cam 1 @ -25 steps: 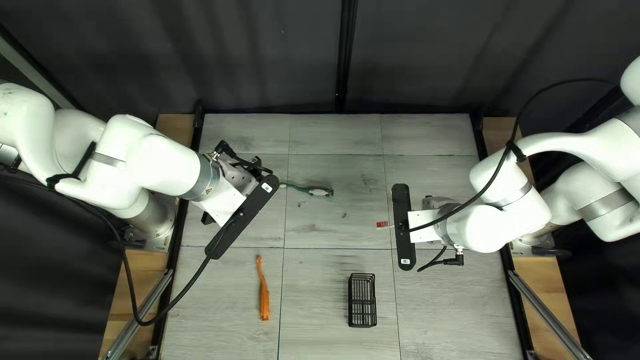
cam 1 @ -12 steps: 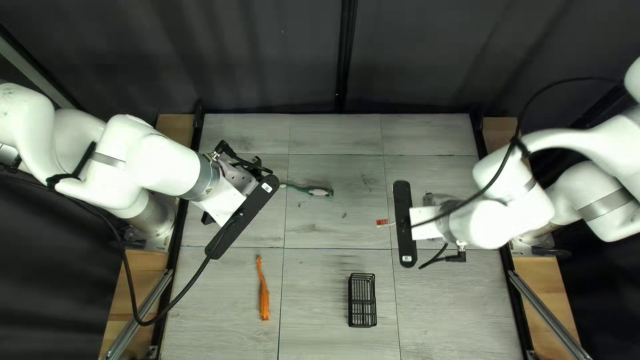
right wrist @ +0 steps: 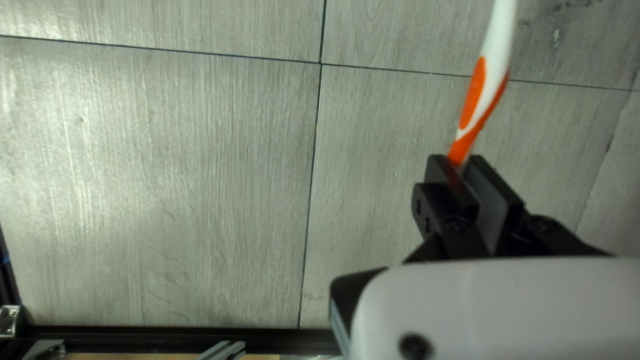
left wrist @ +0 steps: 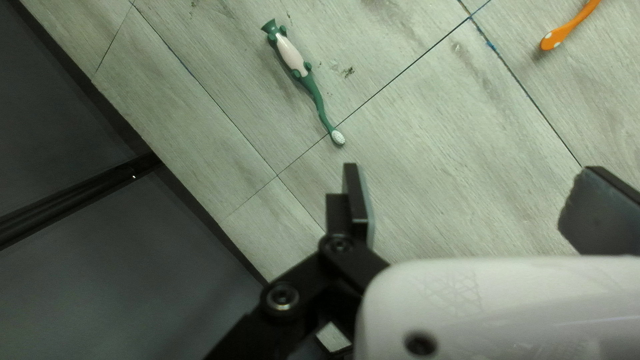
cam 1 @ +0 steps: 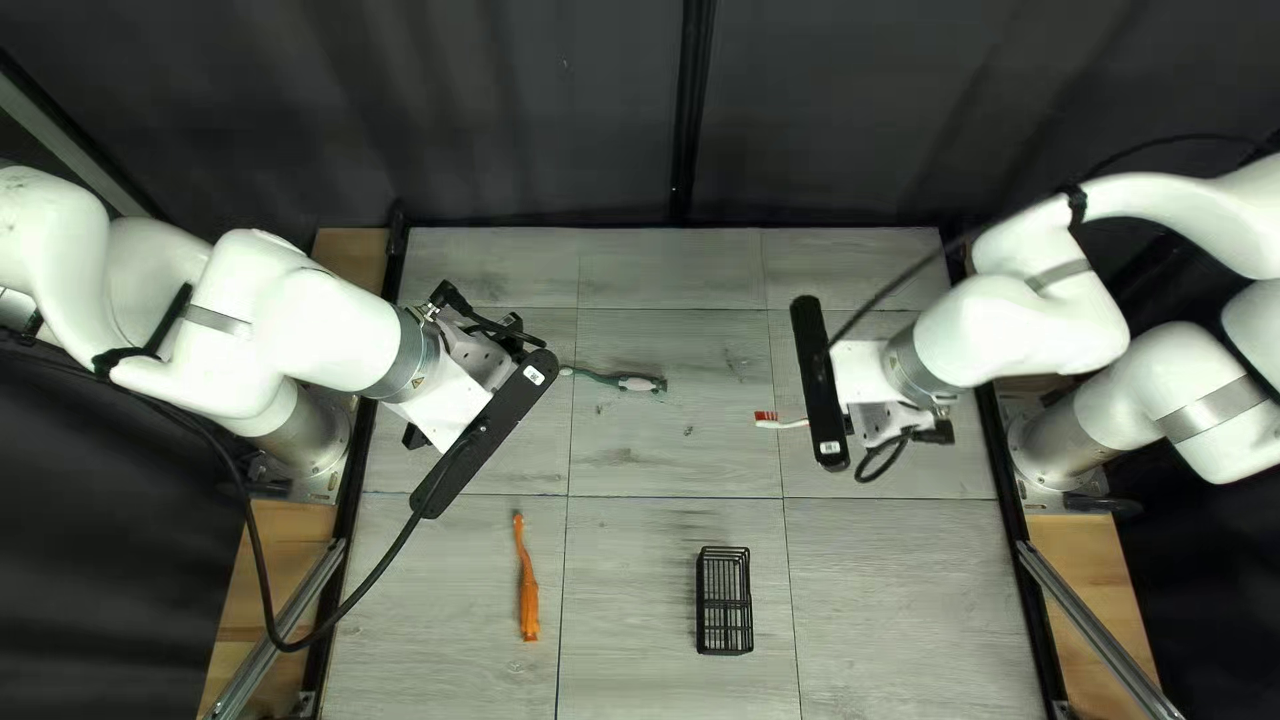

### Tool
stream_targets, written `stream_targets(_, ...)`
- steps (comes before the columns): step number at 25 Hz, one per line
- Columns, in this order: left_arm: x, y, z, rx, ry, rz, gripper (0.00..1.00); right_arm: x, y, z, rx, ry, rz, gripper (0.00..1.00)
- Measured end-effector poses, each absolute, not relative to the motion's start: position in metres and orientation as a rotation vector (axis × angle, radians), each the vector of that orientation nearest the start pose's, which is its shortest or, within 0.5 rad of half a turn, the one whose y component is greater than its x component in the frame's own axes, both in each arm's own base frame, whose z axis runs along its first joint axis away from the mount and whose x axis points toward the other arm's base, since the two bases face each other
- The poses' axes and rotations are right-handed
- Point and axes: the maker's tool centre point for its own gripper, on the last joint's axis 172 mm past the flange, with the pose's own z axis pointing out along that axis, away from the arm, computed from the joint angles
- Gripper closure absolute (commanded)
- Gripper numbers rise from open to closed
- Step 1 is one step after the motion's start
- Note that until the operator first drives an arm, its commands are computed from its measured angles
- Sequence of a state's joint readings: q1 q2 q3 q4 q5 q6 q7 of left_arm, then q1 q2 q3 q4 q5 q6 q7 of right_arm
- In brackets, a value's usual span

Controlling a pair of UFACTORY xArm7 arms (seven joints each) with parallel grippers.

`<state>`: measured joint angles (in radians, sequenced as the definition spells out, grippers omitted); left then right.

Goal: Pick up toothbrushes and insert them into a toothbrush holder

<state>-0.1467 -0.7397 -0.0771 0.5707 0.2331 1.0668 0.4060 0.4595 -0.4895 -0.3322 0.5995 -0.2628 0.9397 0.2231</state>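
Leave left gripper (left wrist: pixel 470 170), spread wide on nothing, out of the way; bring right gripper (right wrist: pixel 457 161), drawn in tight, over black wire holder (cam 1: pixel 726 650), sitting well apart at near side of table (cam 1: pixel 640 460); pinching white-and-orange toothbrush (right wrist: pixel 495 47) near one end, likely prone to pivot; tilt upright first, then lower slowly; save green toothbrush (left wrist: pixel 290 53) and orange toothbrush (cam 1: pixel 530 603), lying on table, for later.

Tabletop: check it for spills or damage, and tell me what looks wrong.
Small dark specks mar the tabletop beside the green toothbrush, and darker scuffs show just beyond the black basket. They look odd against the pale boards, probably wear or dirt; I see no spill.
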Motion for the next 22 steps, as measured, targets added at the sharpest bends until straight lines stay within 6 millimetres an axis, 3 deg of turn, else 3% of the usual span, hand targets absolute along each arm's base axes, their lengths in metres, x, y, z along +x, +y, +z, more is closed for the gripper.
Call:
stream_targets(19, 0.3346, -0.0223, 0.2699, -2.661, 0.978, -0.302, 0.00, 0.3728, 0.0249, 0.1884, -3.138, -0.118, -0.248, 1.00)
stream_targets(22, 0.3418, -0.0228, 0.2695, -2.642, 0.994, -0.342, 0.00, 0.3728, 0.0249, 0.1884, -3.138, -0.118, -0.248, 1.00)
